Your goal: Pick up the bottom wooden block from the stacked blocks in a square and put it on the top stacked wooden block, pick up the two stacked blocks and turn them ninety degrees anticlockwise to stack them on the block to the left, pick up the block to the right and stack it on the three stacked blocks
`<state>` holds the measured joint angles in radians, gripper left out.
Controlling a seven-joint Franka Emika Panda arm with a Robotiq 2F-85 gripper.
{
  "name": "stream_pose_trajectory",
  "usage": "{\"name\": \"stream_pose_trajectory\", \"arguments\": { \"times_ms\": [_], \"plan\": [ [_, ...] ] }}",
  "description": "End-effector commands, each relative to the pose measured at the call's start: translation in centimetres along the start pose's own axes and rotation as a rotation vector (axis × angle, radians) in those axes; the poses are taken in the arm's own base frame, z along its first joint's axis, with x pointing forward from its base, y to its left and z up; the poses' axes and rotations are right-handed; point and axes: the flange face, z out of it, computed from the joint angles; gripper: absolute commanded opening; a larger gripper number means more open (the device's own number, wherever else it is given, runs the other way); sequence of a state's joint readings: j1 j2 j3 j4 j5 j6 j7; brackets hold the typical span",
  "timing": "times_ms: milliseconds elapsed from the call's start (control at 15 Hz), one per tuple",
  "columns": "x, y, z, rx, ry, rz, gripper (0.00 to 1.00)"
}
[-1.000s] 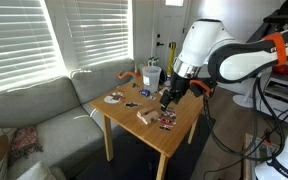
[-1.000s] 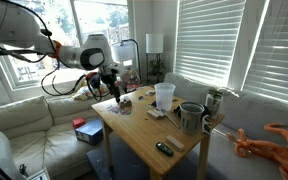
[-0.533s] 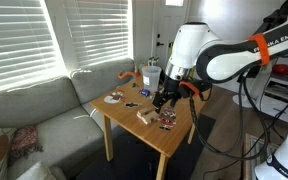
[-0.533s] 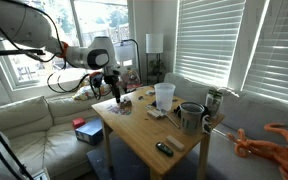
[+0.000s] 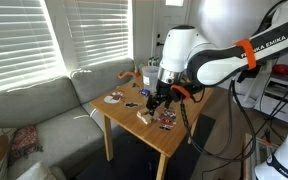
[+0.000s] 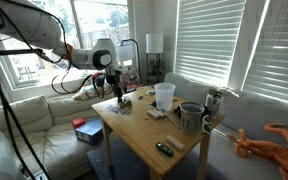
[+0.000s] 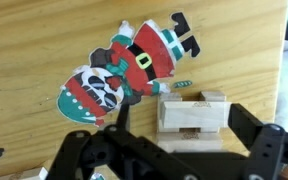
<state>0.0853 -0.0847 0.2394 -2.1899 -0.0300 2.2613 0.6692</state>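
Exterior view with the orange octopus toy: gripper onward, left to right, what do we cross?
gripper → clear plastic cup → dark mug → orange octopus toy

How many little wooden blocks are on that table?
About 4 wooden blocks, some in one square cluster near the edge of the table, beside the festive cutout. The open gripper hides the cluster's lower edge, so more may be hidden.
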Motion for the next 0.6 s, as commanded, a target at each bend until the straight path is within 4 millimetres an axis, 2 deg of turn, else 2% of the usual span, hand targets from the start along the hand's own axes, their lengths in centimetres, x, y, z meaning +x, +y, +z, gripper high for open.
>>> {"name": "stream_pose_trajectory", "arguments": {
  "times_ms": [0, 533],
  "plan": [
    [0.9, -1.2, 0.1, -0.038, 0.004, 0.007, 1.0],
    [1.6, -2.3, 1.1, -0.035, 0.001, 0.006, 1.0]
  ]
}}
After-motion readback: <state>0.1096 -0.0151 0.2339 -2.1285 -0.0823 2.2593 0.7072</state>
